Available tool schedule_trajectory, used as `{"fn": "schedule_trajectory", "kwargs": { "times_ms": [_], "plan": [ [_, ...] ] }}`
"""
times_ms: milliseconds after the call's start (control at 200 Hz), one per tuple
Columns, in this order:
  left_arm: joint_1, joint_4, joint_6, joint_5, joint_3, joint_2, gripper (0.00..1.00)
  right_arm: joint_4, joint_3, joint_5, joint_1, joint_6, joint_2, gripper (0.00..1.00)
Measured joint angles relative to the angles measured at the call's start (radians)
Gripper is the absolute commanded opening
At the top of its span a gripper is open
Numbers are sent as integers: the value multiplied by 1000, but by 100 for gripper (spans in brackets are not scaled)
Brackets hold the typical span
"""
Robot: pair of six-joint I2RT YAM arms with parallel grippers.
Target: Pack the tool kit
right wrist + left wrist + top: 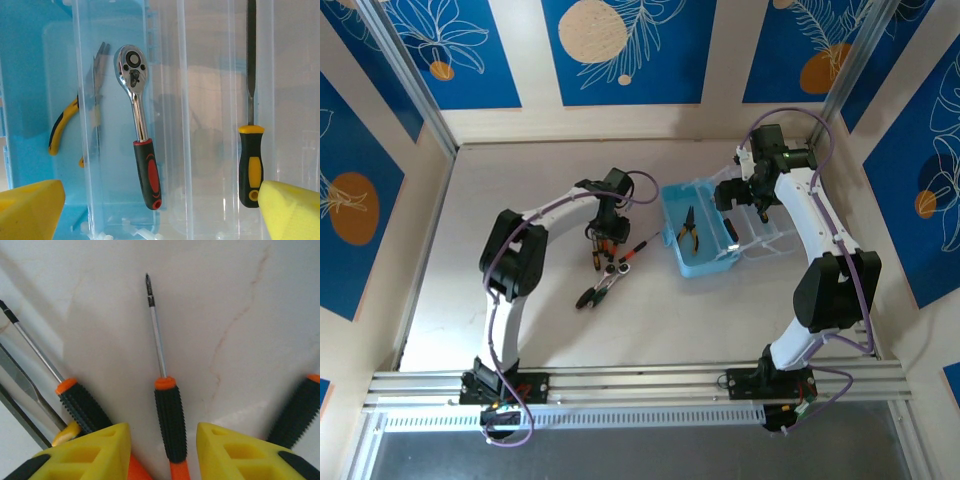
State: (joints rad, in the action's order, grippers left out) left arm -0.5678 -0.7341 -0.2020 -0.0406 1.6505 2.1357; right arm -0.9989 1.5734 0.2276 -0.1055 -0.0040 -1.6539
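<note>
Left hand (162, 440): yellow fingers part-open, straddling the black ribbed handle of a screwdriver (169, 420) that lies on the surface (240, 315), bottom centre of the wrist view; gaps visible on both sides. Top view: light-blue case (671, 228) right of centre, clear lid (765, 235) swung open, pliers (689, 230) inside. Right hand (160, 207): fingers wide apart, empty, facing the lid.

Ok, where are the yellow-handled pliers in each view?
Top external: yellow-handled pliers lie inside the blue case, right of centre.
Right wrist: at the left, left of the ratchet.
Left wrist: faces screwdrivers on the table.
Shared landmark: the blue case.
</note>
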Motion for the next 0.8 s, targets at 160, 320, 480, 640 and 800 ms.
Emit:
{"fn": "schedule_trajectory", "kwargs": {
  "times_ms": [160,320,480,640,800],
  "plan": [
    [0,0,0,-16,15,27,34,0,0,0,0,0,0,99],
    [0,10,1,-16,21,46,27,0,0,-3,0,7,0,99],
    [-3,16,1,-12,31,57,14,0,0,-5,-5,7,0,99],
    [-4,12,-1,-12,36,58,6,0,0,-5,-5,7,1,99],
    [-4,11,-1,-10,35,56,0,0,0,-5,-5,8,1,99]
  ]
}}
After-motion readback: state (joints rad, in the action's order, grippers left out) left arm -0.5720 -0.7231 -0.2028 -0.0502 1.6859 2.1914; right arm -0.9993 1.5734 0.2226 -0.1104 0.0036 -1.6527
